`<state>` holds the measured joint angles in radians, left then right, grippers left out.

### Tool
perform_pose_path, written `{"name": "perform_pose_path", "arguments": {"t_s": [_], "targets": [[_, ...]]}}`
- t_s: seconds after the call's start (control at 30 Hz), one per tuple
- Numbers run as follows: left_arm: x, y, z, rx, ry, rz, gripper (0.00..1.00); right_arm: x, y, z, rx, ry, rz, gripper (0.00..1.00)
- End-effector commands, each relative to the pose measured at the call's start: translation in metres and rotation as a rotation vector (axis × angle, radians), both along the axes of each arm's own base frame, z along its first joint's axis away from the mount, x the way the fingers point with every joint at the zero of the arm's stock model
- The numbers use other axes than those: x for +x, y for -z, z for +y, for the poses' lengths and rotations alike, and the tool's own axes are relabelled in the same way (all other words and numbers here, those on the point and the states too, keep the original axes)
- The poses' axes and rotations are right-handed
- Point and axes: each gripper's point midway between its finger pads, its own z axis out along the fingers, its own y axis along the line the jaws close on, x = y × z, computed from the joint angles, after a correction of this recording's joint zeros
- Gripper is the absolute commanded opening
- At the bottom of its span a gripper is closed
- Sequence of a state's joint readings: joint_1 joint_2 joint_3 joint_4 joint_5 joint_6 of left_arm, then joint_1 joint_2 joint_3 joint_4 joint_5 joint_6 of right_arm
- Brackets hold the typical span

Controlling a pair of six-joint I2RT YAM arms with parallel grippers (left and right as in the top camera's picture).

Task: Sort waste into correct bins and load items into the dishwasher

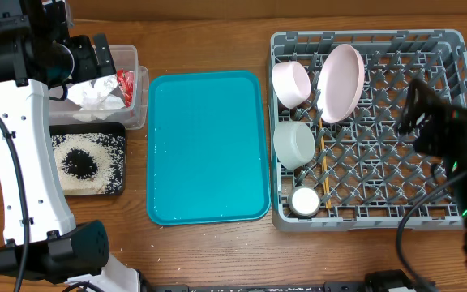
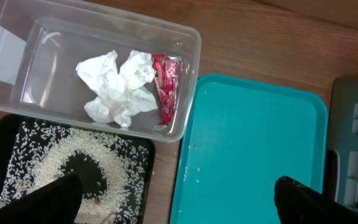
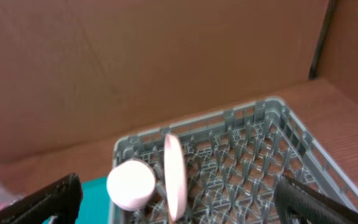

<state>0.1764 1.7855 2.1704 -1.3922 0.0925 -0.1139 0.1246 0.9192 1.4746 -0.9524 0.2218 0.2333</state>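
Waste binned, dishes racked, both my hands free.
My left gripper (image 2: 179, 202) and right gripper (image 3: 179, 199) hang with fingers spread, holding nothing. The napkin (image 2: 120, 87) and red scrap (image 2: 166, 87) lie in the clear tub (image 2: 17, 37), and the rice (image 2: 48, 162) in the black tray (image 2: 5, 134). The plate (image 1: 341, 83), pink bowl (image 1: 290, 83), green bowl (image 1: 293, 144), cup (image 1: 304, 201) and chopsticks (image 1: 325, 174) sit in the rack (image 1: 396, 122).

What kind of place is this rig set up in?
Probably a lab tabletop staged as a dish-clearing station, not a real kitchen: wooden table, grey dish rack, plain brown board behind.
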Motion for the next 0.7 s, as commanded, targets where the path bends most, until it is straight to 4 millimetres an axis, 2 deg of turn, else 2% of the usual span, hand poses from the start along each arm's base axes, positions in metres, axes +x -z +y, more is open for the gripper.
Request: {"name": "perform_pose_path", "arguments": {"t_s": [0.0, 0.2, 0.23, 0.4, 0.67], "targets": [[0.004, -0.001, -0.001, 0.0, -0.009, -0.004, 1.0, -0.009, 0.046, 0.006, -0.055, -0.103, -0.073, 1.0], [0.004, -0.001, -0.001, -0.001, -0.009, -0.004, 1.0, -0.019, 0.116, 0.01, -0.035, -0.15, -0.225, 1.0], [0.004, -0.001, -0.001, -0.001, -0.009, -0.004, 1.0, -0.019, 0.139, 0.011, -0.033, -0.166, -0.26, 1.0], [0.004, -0.001, -0.001, -0.001, -0.009, -0.004, 1.0, -0.018, 0.194, 0.012, -0.036, -0.171, -0.329, 1.0], [0.004, -0.001, -0.001, -0.001, -0.009, -0.004, 1.0, -0.022, 0.225, 0.012, -0.044, -0.166, -0.387, 1.0]]}}
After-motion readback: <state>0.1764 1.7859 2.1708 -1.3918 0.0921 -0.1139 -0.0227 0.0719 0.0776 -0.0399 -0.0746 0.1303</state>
